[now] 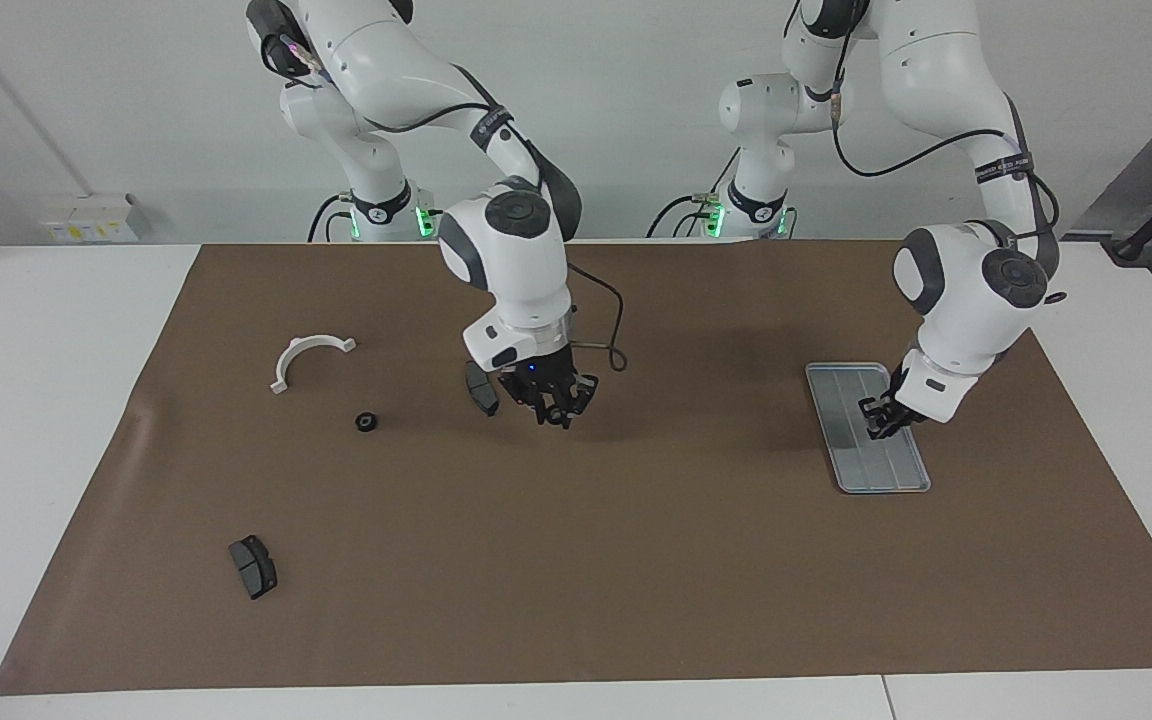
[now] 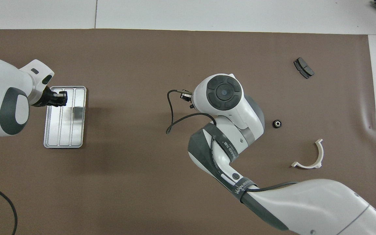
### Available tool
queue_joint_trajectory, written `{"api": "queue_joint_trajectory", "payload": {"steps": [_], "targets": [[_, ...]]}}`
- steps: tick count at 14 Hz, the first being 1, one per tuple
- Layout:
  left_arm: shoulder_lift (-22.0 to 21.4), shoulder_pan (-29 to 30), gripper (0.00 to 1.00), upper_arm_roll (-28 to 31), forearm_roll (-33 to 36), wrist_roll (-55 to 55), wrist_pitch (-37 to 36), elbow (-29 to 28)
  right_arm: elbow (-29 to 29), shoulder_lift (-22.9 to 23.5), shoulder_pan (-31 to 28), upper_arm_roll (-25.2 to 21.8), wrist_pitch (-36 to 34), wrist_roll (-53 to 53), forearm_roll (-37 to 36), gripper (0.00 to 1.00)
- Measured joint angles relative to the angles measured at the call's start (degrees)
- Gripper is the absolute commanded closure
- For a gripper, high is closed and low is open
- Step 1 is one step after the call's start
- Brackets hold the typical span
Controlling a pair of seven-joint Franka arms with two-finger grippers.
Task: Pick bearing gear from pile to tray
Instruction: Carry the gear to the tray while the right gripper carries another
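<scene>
A small black round bearing gear lies on the brown mat in the pile, beside a white half-ring bracket. The silver ridged tray sits toward the left arm's end of the table. My left gripper hangs just over the tray, holding a small part. My right gripper hovers low over the middle of the mat, next to a dark grey pad. In the overhead view its own wrist hides it.
A second dark grey pad lies far from the robots toward the right arm's end. The right arm's elbow and cable stretch over the mat's middle. White tabletop surrounds the mat.
</scene>
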Motion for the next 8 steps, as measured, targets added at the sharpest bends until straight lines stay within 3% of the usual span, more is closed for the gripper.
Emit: {"api": "queue_joint_trajectory", "payload": {"steps": [1,2,3,5,6,8], "targets": [[-0.55,0.07,0.75,-0.05,0.0,0.01,1.96,-2.43,2.22,2.96,0.6,1.07,0.42,3.74,-3.3,1.0],[-0.99,0.05,0.5,-0.31,0.0,0.0,3.09,-4.18,3.9,5.4,1.09,1.95,1.18,6.31,-5.38,1.0],[-1.5,-0.01,0.34,-0.63,0.0,0.0,3.54,-5.34,5.08,7.52,1.7,2.41,2.34,8.13,-6.55,1.0],[-2.17,-0.13,0.09,-0.94,0.0,-0.01,3.74,-5.77,5.86,9.36,2.35,2.53,3.5,9.93,-8.52,0.9],[-2.38,-0.15,0.01,-1.0,0.0,-0.01,3.85,-5.72,5.96,9.7,2.43,2.53,3.6,10.4,-9.49,0.86],[-2.57,-0.27,0.05,-1.27,0.0,-0.06,4.09,-4.94,5.92,9.84,2.43,2.54,3.61,10.43,-10.16,0.7]]}}
